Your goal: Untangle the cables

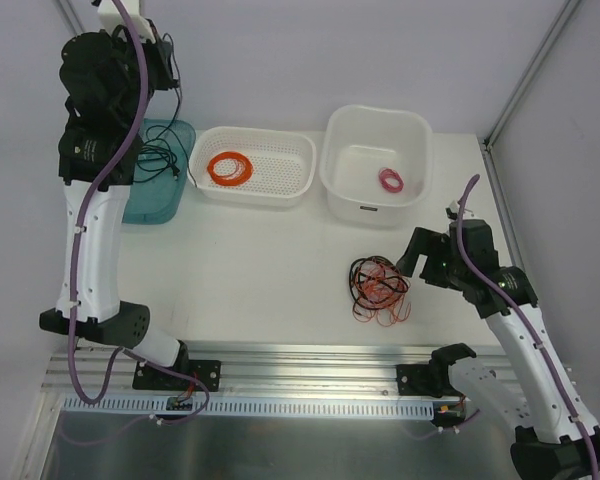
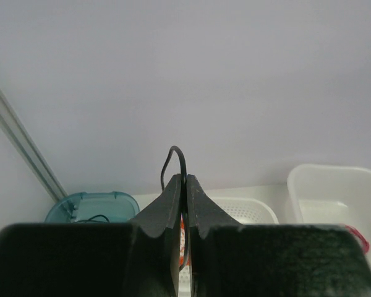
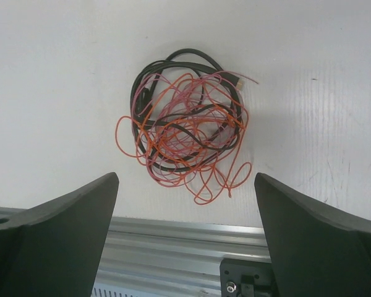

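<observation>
The cables (image 1: 379, 288) lie as a loose tangle of black, orange-red and pinkish wires on the white table, right of centre; in the right wrist view the tangle (image 3: 185, 130) sits just beyond my fingertips. My right gripper (image 1: 420, 262) (image 3: 186, 179) is open beside the tangle's right side, with nothing between its jaws. My left gripper (image 1: 165, 62) (image 2: 185, 179) is raised at the back left, shut on a thin black cable (image 2: 175, 156). That black cable (image 1: 176, 105) hangs down into the teal bin (image 1: 155, 205).
A white perforated basket (image 1: 252, 135) at the back holds a neat orange coil (image 1: 230, 167). To its right, a white tub (image 1: 375, 115) holds a small pink coil (image 1: 391, 180). An aluminium rail (image 1: 310, 352) runs along the table's near edge, close to the tangle.
</observation>
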### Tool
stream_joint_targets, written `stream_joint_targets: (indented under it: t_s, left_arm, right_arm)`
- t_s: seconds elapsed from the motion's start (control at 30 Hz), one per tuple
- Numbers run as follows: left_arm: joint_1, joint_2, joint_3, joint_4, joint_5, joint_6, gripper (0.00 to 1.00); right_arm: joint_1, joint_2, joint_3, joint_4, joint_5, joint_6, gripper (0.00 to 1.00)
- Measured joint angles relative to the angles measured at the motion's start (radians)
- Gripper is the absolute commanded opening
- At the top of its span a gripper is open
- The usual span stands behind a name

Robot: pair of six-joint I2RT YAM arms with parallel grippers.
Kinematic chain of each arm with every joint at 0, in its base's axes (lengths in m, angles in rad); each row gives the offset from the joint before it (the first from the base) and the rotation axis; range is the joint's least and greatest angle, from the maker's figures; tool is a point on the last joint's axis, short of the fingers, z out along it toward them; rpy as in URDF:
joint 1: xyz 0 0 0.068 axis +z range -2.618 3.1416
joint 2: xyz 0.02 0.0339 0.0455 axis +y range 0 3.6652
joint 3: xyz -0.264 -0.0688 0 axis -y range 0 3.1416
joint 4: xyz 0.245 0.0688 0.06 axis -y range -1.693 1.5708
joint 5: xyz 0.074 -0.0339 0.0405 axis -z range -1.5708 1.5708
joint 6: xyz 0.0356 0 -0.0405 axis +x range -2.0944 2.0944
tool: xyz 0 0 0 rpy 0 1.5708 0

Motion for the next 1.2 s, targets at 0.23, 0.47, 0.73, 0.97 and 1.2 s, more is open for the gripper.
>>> stream_joint_targets:
  t_s: [0.23,0.47,0.73,0.97,1.2]
  left_arm:
    - [0.186,0.070,0.003,0.062,0.005,0.006,0.00]
    - [0.323,0.151,-0.128,0.137,-0.002,0.012,0.00]
    - [0.414,0.217,-0.304,0.199,-0.039,0.035,0.00]
    - [0.432,0.222,-0.414,0.282,-0.081,0.047,0.00]
    - [0.442,0.218,-0.664,0.331,-0.106,-0.016,0.00]
  right_arm:
    - [0.000,0.004,0.022,0.004,-0.070,-0.027,0.97]
    - [0.000,0.040,0.021,0.009,-0.107,-0.050,0.97]
    - [0.000,0.066,0.008,0.026,-0.118,-0.063,0.97]
    - [0.000,0.092,-0.004,0.043,-0.126,-0.065,0.97]
    - [0.000,0.093,-0.026,0.059,-0.136,-0.064,0.97]
